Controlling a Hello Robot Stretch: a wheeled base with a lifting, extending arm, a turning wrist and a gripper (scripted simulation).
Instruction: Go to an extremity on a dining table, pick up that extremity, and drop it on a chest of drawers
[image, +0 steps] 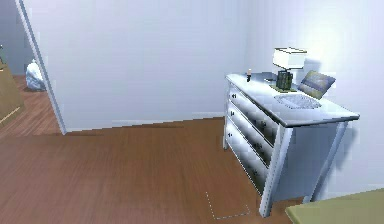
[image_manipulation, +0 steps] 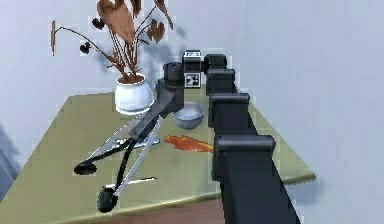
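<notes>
An olive-green desk (image_manipulation: 60, 140) stands against a pale wall, with a potted plant (image_manipulation: 133, 92) at its back. The end effector (image_manipulation: 95, 185) slants across the desktop, and I cannot tell whether it holds anything; just right of it an orange-red scrap (image_manipulation: 188, 145) lies flat before a small bowl (image_manipulation: 189, 117). In the forward view a white chest of drawers (image: 250, 125) stands at the right.

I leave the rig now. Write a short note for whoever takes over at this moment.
Tool: reaches across the green table; I cannot tell whether it holds anything.
Things: an orange-red thing lies on the table near a bowl and a potted plant. The chest of drawers stands at the forward view's right.
Done: robot is at the table.
Left: lift the thing, drop it on the chest of drawers.
</notes>
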